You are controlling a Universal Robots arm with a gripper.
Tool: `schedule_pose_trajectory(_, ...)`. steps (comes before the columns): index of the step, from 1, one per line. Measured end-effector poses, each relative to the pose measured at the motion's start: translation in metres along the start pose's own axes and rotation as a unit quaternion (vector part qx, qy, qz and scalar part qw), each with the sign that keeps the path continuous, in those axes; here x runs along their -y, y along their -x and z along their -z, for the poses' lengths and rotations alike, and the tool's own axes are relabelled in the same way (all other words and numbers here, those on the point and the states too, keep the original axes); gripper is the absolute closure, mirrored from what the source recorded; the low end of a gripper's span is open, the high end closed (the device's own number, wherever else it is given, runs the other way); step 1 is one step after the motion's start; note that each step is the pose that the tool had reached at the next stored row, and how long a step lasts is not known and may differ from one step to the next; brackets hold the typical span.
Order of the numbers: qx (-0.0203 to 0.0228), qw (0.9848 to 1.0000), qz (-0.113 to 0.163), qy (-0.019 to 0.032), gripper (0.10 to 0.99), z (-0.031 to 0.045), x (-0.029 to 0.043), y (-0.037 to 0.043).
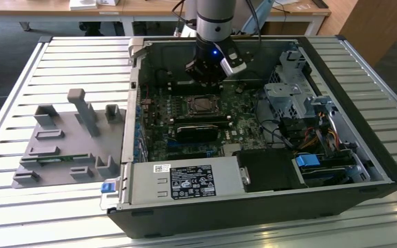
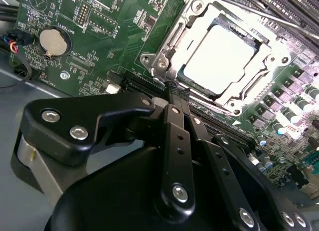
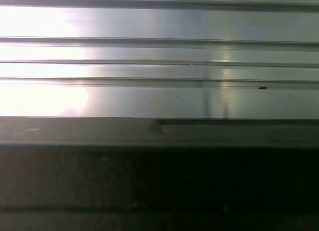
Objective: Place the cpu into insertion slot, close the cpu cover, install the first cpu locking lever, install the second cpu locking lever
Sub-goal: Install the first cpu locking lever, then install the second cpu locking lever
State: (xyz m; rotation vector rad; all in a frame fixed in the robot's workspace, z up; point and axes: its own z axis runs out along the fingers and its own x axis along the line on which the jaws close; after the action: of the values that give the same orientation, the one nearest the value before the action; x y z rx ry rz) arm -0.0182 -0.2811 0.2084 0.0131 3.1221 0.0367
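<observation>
Computer case lying open [image 1: 364, 170] on a ribbed metal table [image 1: 19, 67], arm's black gripper [image 1: 205, 77] just above the green motherboard [image 1: 161, 126].

In the second wrist view the gripper [image 2: 173, 91], fingers pressed together and holding nothing, hovers at the corner of the square metal-rimmed insertion slot [image 2: 164, 61]. Inside sits the flat silver-grey cpu [image 2: 219, 59], with the thin silver cpu cover [image 2: 259, 54] framing it. Judging by this, lever work suits a slow, steady push along the thin wire lever [image 2: 259, 11].
</observation>
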Motion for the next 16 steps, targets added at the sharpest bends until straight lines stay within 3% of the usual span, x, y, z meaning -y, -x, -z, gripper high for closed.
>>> schedule_pose_trajectory(16,0.0000,1.0000,0.000,0.0000,0.980,0.0001,0.0037,0.0002)
